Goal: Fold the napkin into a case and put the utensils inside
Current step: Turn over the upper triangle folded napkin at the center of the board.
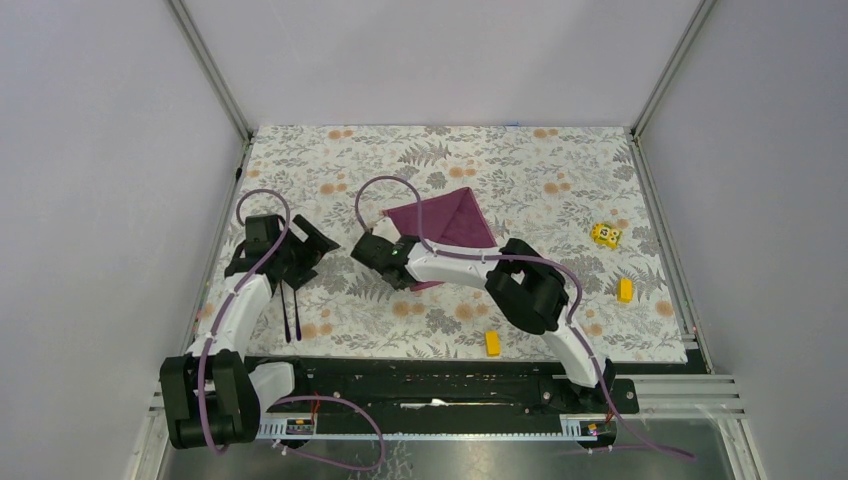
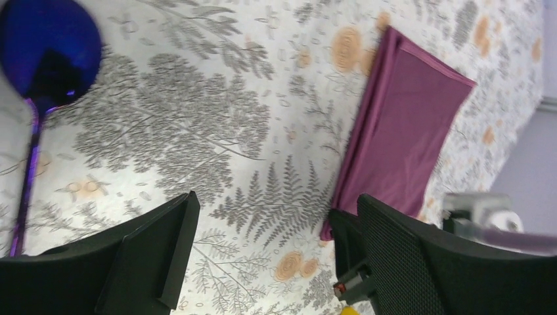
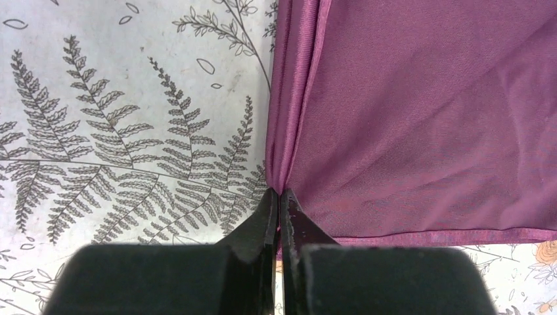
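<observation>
The plum-purple napkin (image 1: 447,219) lies partly folded at mid-table, a fold doubled along its left edge (image 3: 427,111). My right gripper (image 1: 378,247) reaches across it, and its jaws (image 3: 280,191) are shut on that doubled edge near the near-left corner. To the left, my left gripper (image 1: 300,245) hovers over the patterned mat, open wide with nothing between its fingers (image 2: 276,203); the napkin (image 2: 407,125) lies to its right. The utensils (image 1: 290,312) are two dark sticks lying side by side just below the left gripper. The spoon head (image 2: 49,49) shows shiny blue in the left wrist view.
Three yellow blocks sit on the mat: one at the right (image 1: 606,235), one below it (image 1: 625,290), one by the front edge (image 1: 492,343). Grey walls and metal rails close in the floral mat (image 1: 520,160) on three sides.
</observation>
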### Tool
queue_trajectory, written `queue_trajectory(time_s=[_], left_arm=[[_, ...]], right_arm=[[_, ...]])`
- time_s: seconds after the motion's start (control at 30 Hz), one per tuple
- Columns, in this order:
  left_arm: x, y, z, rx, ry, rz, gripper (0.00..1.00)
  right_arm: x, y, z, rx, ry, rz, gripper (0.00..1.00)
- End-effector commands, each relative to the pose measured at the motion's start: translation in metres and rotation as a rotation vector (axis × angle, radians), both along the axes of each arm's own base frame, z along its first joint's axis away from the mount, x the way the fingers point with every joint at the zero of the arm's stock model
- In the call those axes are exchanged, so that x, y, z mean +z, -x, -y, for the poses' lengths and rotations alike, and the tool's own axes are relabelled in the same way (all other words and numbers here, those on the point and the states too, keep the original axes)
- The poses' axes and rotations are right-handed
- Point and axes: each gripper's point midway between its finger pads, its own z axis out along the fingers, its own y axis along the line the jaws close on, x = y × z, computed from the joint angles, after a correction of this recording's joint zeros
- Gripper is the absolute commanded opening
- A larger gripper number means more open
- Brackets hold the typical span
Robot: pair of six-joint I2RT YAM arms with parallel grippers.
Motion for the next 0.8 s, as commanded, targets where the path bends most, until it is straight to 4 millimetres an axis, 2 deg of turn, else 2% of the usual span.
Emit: queue_trajectory(time_s=[0.0,0.1,0.2,0.23,0.3,0.4,0.6,0.77], left_arm=[[-0.004,-0.005,-0.021,0.125,-0.052,-0.040,0.97],[0.001,-0.013,-0.004,0.030,0.010,-0.012,0.98],[0.006,-0.014,0.033,-0.151,0.182,0.011,0.98],[0.005,-0.017,0.039,-0.168,0.225,0.030,0.98],[0.008,-0.017,0.057,-0.212,0.358,0.070,0.99],[0.006,-0.023,0.068,-0.196,0.475,0.084,0.99],[-0.002,-0.039,0.088,-0.196,0.572,0.089,0.99],[-0.018,-0.049,0.111,-0.183,0.589,0.073,0.96]], right_arm=[[-0.028,0.000,0.018,-0.012,0.046,-0.015,0.00],[0.003,0.004,0.001,0.033,-0.073,-0.027,0.00],[0.030,0.011,-0.008,0.061,-0.176,-0.054,0.00],[0.035,0.015,-0.011,0.075,-0.208,-0.076,0.00],[0.042,0.020,-0.011,0.086,-0.246,-0.100,0.00],[0.047,0.023,-0.004,0.084,-0.252,-0.104,0.00],[0.055,0.019,0.012,0.061,-0.270,-0.098,0.00],[0.064,0.017,0.017,0.058,-0.292,-0.092,0.00]])
